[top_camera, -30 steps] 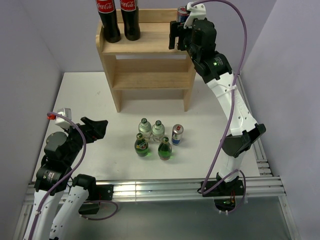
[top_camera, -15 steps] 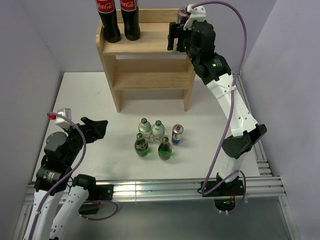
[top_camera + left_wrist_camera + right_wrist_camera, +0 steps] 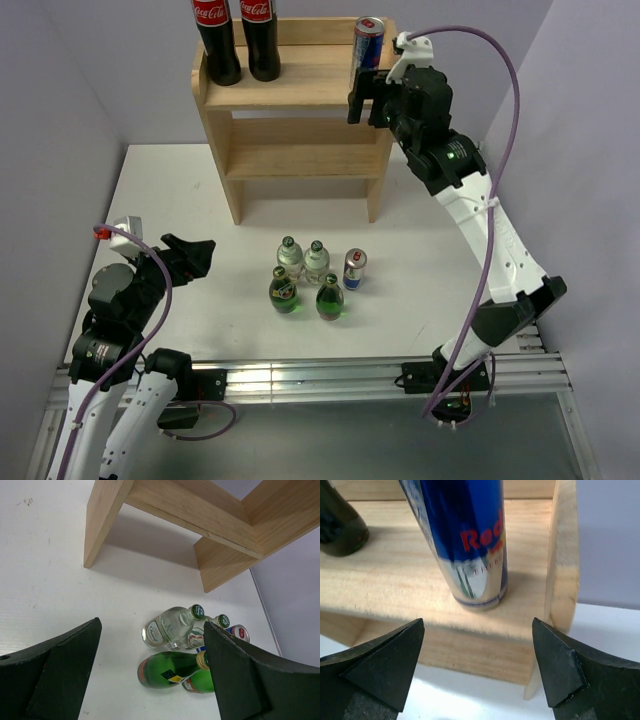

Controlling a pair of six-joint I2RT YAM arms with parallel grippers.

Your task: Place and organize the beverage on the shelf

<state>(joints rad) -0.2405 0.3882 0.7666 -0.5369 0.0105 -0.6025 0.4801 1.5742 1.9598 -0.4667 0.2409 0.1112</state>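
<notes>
**One can on the shelf, R jaws clear of it**

The placed can (image 3: 470,545) stands upright on the shelf (image 3: 300,85), top tier, at the right end just inside the side panel. The two cola bottles (image 3: 218,40) stand at the left end of that tier. The right gripper (image 3: 477,630) hangs at the shelf's front edge with its jaws spread wide. The can sits between and beyond the fingers, w/ neither touching it.

In front of the shelf, on the table (image 3: 180,190), five drinks wait in a tight cluster: two clear bottles (image 3: 290,255), two green bottles (image 3: 283,290) and the second can (image 3: 354,268). The left gripper (image 3: 150,630) is also open and holds nothing, well off to the left of the cluster.

Step in hand, prob.: back out from the shelf. To do it well, the arm should pull straight away from the shelf front w/ jaws wide, so no finger clips the can or the side panel. The next pick should come from the cluster's outer edge.
</notes>
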